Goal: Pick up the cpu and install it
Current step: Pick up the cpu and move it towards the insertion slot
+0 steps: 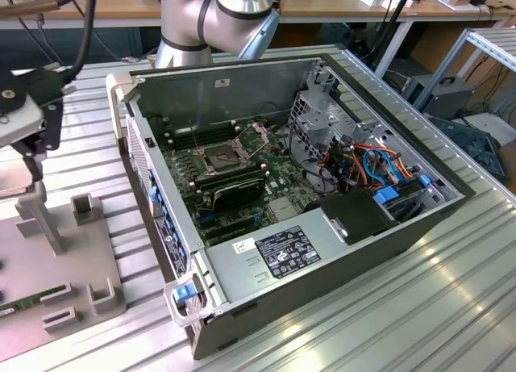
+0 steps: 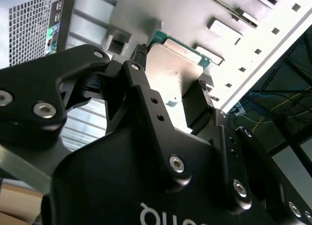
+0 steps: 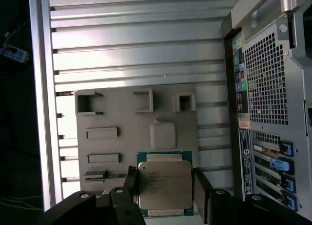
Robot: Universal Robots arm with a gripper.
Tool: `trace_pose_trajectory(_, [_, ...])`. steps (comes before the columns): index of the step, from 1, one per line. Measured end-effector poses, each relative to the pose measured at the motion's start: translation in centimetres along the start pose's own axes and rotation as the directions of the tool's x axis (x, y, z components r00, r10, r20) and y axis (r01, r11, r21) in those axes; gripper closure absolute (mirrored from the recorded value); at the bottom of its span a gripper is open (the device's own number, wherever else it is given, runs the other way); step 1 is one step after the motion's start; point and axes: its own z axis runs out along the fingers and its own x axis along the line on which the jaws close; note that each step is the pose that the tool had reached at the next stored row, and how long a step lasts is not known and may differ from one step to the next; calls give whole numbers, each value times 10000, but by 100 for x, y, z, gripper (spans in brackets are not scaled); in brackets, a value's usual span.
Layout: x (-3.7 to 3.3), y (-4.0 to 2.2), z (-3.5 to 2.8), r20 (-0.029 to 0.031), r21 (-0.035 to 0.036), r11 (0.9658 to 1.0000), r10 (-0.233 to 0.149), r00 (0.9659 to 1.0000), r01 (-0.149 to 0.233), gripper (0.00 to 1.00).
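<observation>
Gripper (image 3: 165, 181) w/ cpu (image 3: 165, 186) btwn jaws

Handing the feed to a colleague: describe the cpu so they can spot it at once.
Start at the open computer case; beside it, on the exterior view's left, lies a grey fixture plate. Above that plate the gripper holds the cpu. It is a flat square chip with a silvery metal top and green rim, unlike the plate's plain grey blocks.

We cannot read any wording here. A printed label (image 1: 282, 253) sits on the power supply (image 1: 234, 285), faint engraved marks cover the cpu (image 3: 164, 184) top, and white letters, cut off, stand on the gripper (image 2: 171, 83) body.
</observation>
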Motion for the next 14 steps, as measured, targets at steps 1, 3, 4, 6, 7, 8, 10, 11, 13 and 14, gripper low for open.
trace_pose_trajectory(1, [-71,6,0,-1,-3,10000,1,10000,-1,45])
trace_pose_trajectory(3, [-160,12,1,0,-5,10000,0,10000,0,45])
trace_pose_trajectory(4, [-160,12,1,-1,-4,10000,2,10000,-2,45])
trace_pose_trajectory(6, [-161,13,-3,-1,-3,10000,2,10000,-2,45])
trace_pose_trajectory(7, [-161,14,-34,-2,-2,10000,1,10000,-1,45])
trace_pose_trajectory(8, [-161,15,-83,-1,-3,10000,1,10000,-1,45])
trace_pose_trajectory(10, [-162,17,-138,1,-5,10000,1,10000,-1,45])
trace_pose_trajectory(11, [-162,17,-138,1,-5,10000,1,10000,-1,45])
trace_pose_trajectory(13, [-162,17,-139,0,-4,10000,1,10000,-1,45])
trace_pose_trajectory(14, [-171,18,-141,-3,-1,10000,-1,10000,1,45])
